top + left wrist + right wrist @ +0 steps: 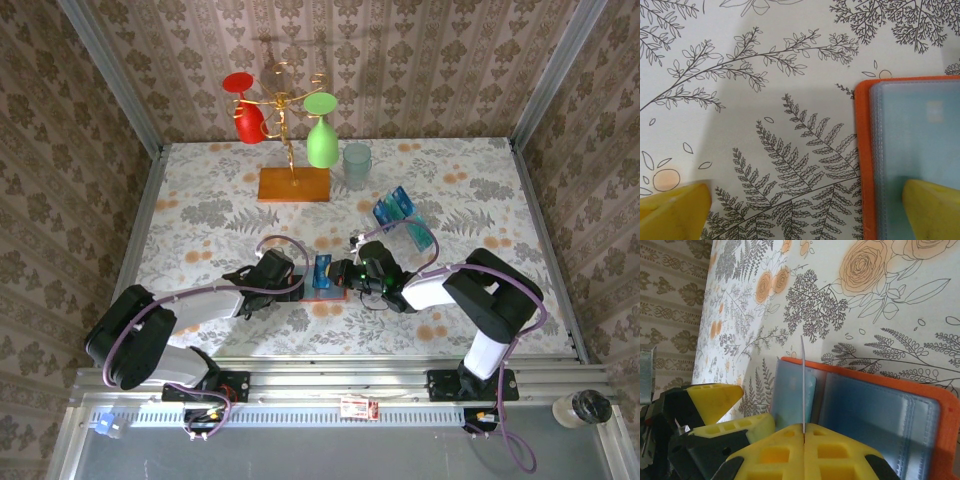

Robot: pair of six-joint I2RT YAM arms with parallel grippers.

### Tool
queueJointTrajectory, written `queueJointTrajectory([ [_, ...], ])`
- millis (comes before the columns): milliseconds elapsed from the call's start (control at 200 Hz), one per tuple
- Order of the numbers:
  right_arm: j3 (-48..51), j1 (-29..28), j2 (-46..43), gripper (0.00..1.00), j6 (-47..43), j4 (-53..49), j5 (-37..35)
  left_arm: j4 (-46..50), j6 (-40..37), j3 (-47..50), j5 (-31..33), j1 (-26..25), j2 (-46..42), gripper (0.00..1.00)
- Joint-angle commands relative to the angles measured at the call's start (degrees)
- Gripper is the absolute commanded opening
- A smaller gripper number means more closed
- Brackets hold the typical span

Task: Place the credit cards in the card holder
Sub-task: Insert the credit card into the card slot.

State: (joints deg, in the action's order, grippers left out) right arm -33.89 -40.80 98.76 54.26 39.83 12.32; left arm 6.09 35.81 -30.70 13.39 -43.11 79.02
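Task looks partway, by my read: one credit card (803, 375) is in hand at the card holder (875, 415) but not yet seated. The right jaws are pinched together on that card's lower edge. It stands upright, seen edge-on as a thin pale line rising from btwn the jaws, w/ the holder's left-hand pocket directly behind it. Can't tell if the card has entered a pocket mouth

The left jaws are spread wide, gripping nothing. One finger (932, 207) sits over the holder's clear sleeve, prob pinning it flat, though touching vs hovering is unclear. The other is over bare counter (740, 150). The holder lies open & flat on the counter, btwn the two sets of jaws & right under their tips

Left to do: slide this card in, then fetch the loose credit cards (402, 217), a small blue & teal cluster lying beyond the right jaws & off to their right, well apart from the holder. Exact count unclear

Holder's look: orange-red cover showing as a narrow rim round greyish-blue translucent pockets w/ stitched edges, oblong overall. A paler teal patch shows inside the left pocket; may be a card already stowed, can't confirm
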Motion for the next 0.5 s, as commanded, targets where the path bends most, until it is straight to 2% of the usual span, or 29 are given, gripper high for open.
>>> queueJointTrajectory([
  [0,1.2,-0.5,1.3,0.00,0.5,1.6,-1.4,2.3,1.1,1.6,0.8,-0.3,-0.5,1.00],
  [495,1.8,-1.8,2.8,0.00,2.0,2.3,-2.0,2.1,1.0,1.7,1.0,-0.4,-0.5,1.00],
])
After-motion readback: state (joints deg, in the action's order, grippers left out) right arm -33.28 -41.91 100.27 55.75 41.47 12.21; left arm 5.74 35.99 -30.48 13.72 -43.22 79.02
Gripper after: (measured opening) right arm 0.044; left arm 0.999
